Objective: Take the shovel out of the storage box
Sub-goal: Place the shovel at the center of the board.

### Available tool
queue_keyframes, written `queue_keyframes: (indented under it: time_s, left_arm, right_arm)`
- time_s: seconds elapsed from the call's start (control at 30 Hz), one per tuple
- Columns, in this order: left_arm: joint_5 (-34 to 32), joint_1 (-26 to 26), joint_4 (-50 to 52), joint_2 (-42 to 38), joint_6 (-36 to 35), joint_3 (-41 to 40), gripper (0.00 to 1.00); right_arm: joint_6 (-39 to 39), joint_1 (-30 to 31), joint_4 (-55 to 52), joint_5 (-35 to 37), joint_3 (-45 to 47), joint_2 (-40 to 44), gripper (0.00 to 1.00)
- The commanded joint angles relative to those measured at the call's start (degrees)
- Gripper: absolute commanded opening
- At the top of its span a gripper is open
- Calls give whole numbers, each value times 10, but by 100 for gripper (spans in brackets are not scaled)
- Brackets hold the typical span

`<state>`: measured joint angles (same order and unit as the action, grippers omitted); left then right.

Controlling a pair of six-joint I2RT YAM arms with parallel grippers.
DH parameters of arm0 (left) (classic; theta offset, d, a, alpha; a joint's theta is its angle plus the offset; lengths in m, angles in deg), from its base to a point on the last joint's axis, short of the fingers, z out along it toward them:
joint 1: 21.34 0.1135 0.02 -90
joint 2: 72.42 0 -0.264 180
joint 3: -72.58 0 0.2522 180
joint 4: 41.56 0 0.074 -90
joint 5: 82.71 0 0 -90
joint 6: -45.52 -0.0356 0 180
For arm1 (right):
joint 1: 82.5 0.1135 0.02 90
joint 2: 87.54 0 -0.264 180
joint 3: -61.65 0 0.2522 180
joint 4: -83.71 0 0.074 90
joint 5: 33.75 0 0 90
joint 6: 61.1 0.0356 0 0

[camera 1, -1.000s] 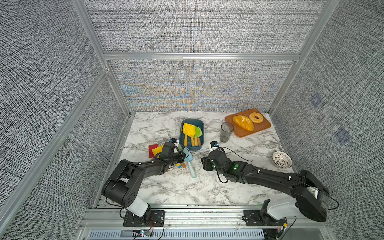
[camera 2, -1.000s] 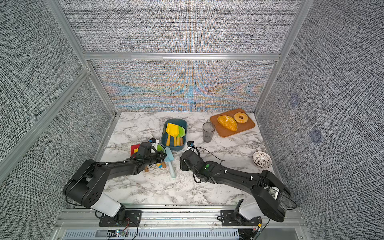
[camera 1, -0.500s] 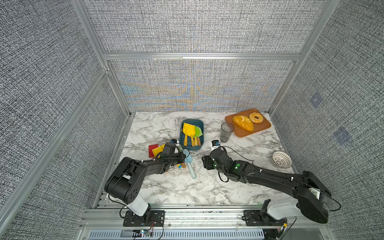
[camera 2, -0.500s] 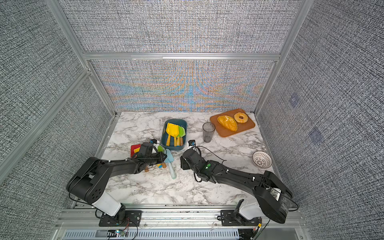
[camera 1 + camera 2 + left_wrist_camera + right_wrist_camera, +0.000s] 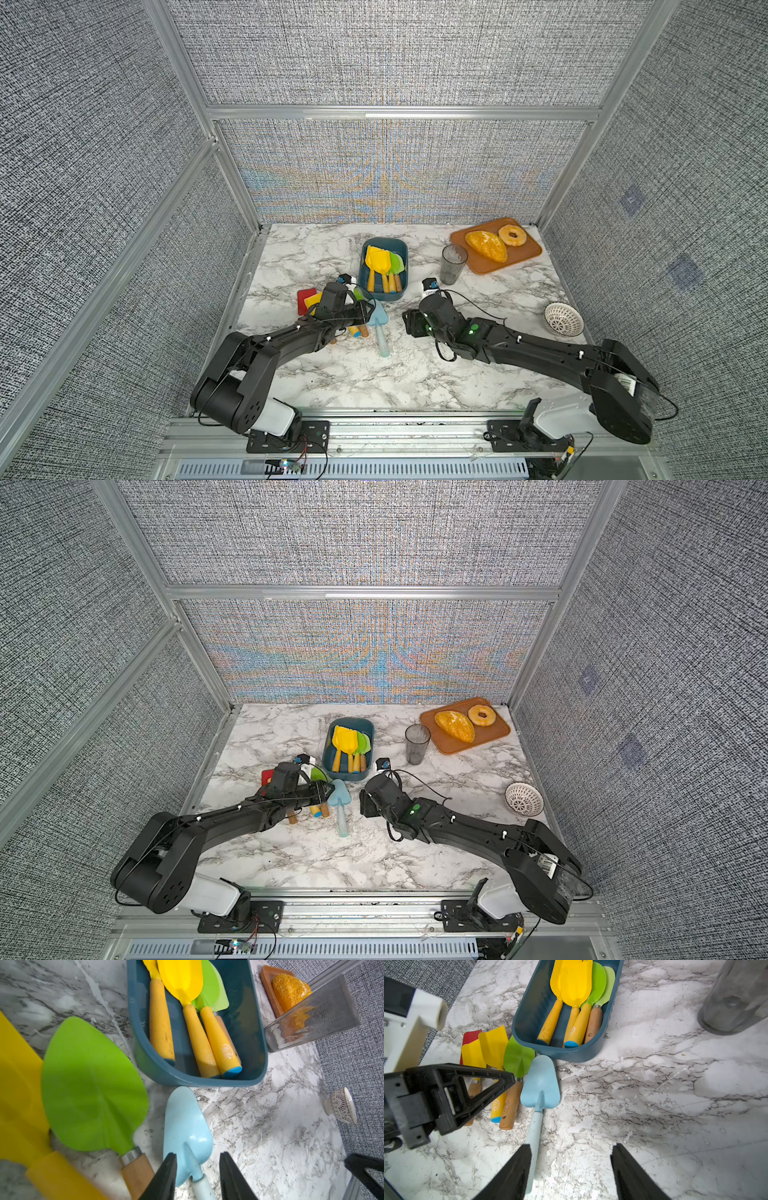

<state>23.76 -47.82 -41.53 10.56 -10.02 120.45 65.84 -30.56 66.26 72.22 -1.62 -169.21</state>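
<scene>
Script logo (image 5: 227,1055) on yellow handle (image 5: 218,1039) in storage box (image 5: 207,1082) unreadable; left gripper (image 5: 198,1154) released astride blue shovel (image 5: 187,1122); right gripper (image 5: 572,1146) spread, empty.

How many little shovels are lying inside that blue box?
4, side by side in the blue box: one yellow shovel, a second yellow shovel overlapping it, a green shovel, then a pale green shovel by the box's side wall. More could hide underneath.

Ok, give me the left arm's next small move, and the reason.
Probably lift the left gripper straight up: its jaws stand apart on either side of the light blue shovel, which lies flat on the marble table outside the storage box.
</scene>
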Motion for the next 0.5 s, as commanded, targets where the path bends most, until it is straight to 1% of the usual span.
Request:
queue_keyframes:
  time_s: [0.0,0.1,0.3,0.47]
  left_arm:
    - [0,0,36,-27,-13,-7,44]
    - [-1,0,54,-52,-16,-14,46]
    - [0,0,75,-111,-17,-26,47]
    - [-3,0,91,-135,-25,-25,48]
  right_arm:
    - [-9,-4,-9,-1,-18,-7,66]
    - [-12,-6,-19,-2,-35,-16,66]
    - [-20,-13,-26,-9,-55,-31,66]
    - [-25,-16,-24,-10,-62,-31,66]
